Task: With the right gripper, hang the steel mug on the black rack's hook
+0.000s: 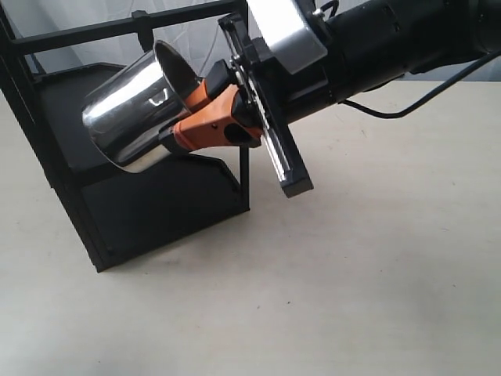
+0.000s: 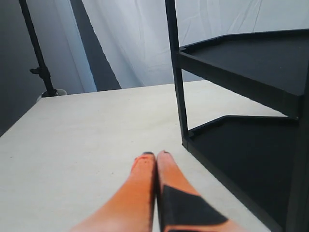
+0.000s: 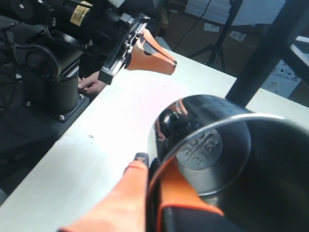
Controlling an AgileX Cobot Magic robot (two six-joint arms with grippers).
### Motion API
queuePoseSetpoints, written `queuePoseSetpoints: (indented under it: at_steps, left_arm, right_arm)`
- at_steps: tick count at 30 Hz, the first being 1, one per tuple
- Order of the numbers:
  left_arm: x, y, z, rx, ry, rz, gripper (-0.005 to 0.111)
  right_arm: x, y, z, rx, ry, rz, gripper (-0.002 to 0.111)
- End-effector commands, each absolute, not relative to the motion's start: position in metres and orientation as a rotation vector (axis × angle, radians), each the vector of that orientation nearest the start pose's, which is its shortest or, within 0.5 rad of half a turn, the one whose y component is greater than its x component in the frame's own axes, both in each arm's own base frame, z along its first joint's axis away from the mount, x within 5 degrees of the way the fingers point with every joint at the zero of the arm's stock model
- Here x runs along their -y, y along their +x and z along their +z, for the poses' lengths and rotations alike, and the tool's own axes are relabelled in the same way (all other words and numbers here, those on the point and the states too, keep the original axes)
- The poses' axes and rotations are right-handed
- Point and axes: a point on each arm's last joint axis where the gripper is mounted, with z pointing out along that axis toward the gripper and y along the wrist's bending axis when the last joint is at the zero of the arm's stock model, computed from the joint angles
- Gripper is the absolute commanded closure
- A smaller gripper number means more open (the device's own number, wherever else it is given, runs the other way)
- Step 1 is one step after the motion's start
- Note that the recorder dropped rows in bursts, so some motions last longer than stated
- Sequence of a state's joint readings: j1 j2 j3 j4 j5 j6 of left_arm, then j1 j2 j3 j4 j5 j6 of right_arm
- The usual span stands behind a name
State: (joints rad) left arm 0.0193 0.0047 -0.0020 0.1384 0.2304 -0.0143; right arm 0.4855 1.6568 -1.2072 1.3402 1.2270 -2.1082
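My right gripper [image 1: 178,119] is shut on the steel mug [image 1: 137,110], pinching its wall with one orange finger inside the rim and one outside. The mug is tilted in the air, its mouth up and to the right, in front of the black rack [image 1: 156,196] and just below its top bar [image 1: 94,31]. A short black piece on that bar looks like the hook [image 1: 143,30]. The right wrist view looks into the mug [image 3: 217,145], at the stamped round mark [image 3: 200,147], with the right gripper [image 3: 152,164] on the rim. The mug's handle is hidden. My left gripper [image 2: 155,155] rests shut and empty beside the rack [image 2: 241,63].
The pale table [image 1: 352,274] spreads to the right and front of the rack. A black cable [image 1: 427,94] trails from the right arm. The left arm's base [image 3: 48,63] stands at the table's edge, its fingers [image 3: 154,50] over the table. A tripod stand [image 2: 41,72] stands behind.
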Motion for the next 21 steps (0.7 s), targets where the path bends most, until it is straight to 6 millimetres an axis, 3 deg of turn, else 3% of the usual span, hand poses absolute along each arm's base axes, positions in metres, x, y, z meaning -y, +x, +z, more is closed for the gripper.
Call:
queuePoseSetpoints:
  at_steps: [1, 21]
  left_arm:
    - [-0.006, 0.055, 0.192, -1.715, 0.115, 0.203, 0.105]
    - [-0.008, 0.055, 0.192, -1.713, 0.177, 0.29, 0.105]
  right_arm:
    - [-0.225, 0.255, 0.299, -1.067, -1.751, 1.01, 0.109]
    - [-0.219, 0.27, 0.28, -1.139, -1.763, 1.008, 0.109]
